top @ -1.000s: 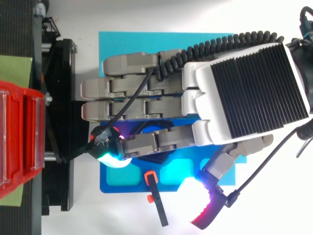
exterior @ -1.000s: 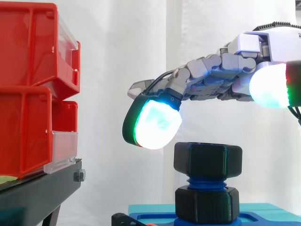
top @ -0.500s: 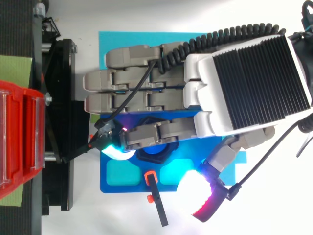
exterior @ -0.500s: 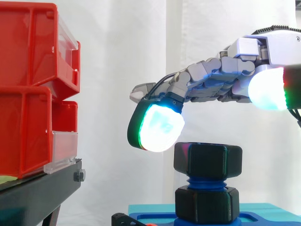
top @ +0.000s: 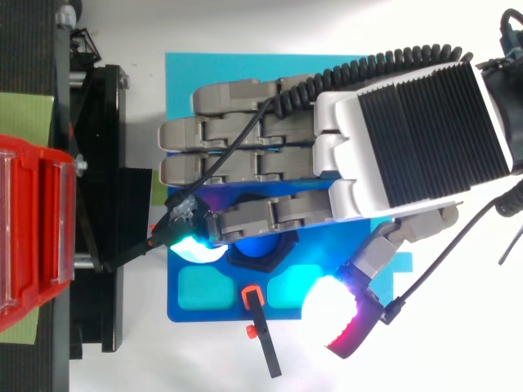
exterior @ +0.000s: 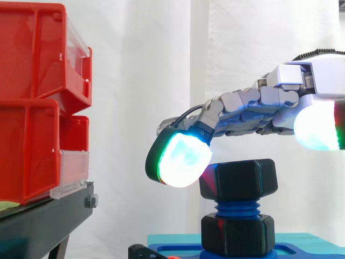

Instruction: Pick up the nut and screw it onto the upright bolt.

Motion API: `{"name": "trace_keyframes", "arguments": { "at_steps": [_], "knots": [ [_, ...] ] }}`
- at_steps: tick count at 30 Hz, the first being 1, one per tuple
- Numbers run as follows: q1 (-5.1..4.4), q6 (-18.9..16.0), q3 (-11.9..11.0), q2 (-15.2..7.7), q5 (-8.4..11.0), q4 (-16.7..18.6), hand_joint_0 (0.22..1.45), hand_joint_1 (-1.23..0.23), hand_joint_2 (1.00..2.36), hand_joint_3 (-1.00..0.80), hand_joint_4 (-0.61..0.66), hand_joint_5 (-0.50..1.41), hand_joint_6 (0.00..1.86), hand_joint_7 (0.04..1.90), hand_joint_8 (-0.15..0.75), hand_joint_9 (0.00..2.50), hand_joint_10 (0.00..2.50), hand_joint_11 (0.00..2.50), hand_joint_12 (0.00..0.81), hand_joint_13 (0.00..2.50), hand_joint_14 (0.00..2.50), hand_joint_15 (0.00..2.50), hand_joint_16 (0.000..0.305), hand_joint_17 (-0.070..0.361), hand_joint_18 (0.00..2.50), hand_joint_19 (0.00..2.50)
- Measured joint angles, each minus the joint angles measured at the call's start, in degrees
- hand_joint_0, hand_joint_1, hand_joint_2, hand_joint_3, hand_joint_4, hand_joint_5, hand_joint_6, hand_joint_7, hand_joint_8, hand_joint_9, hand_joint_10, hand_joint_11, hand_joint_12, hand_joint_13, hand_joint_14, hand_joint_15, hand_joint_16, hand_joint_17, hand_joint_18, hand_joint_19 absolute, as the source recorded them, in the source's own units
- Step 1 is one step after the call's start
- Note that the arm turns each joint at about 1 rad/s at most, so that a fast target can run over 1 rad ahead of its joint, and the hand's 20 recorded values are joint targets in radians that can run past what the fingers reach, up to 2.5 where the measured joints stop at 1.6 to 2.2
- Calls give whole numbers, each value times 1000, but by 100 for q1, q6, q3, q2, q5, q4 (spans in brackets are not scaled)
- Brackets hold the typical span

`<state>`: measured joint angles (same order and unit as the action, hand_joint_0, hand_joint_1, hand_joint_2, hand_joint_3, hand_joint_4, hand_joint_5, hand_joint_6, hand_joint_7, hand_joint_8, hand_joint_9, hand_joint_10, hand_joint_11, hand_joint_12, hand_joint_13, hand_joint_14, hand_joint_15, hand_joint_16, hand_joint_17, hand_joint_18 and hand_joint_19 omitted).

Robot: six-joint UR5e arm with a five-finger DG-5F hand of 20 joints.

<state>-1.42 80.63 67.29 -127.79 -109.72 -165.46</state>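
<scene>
A black nut [exterior: 239, 178] sits on top of the upright blue bolt [exterior: 237, 208], tilted slightly, with a second black nut [exterior: 237, 235] at the bolt's foot. The bolt stands on a blue plate [top: 189, 309]. From above, the bolt's blue top [top: 257, 248] shows inside the nut's black rim. My hand [top: 409, 139] reaches in from the right just over the nut, open, with its fingers stretched out and slightly bent down. One glowing fingertip [exterior: 180, 159] rests against the nut's upper left edge. The thumb's glowing pad [top: 335, 314] stands off to the side, clear of the nut.
Red bins [exterior: 38, 97] are stacked at the left on a black stand [top: 106, 204]. A black tool with an orange clip [top: 261, 331] lies at the plate's front edge. A cyan mat [top: 212, 73] lies under the plate.
My hand has drawn back to the right and sunk a little. Its glowing fingertip, earlier above and left of the nut, now touches the nut's edge, and the nut sits slightly tilted.
</scene>
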Motion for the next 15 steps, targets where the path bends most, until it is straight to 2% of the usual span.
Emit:
{"name": "trace_keyframes", "arguments": {
  "at_steps": [6,10,15],
  "knots": [
    [26,-3,1,0,-19,-6,433,-241,1000,-500,241,-101,504,903,226,234,0,0,339,0,0,0,47,106,0,0],
    [54,3,1,0,-22,6,437,-242,1000,-500,185,-67,504,987,206,368,0,0,340,0,0,0,46,104,0,0],
    [90,19,-1,0,-23,23,443,-236,1000,-500,191,-35,505,1074,208,447,0,0,335,0,0,0,44,100,0,0]
  ]
}}
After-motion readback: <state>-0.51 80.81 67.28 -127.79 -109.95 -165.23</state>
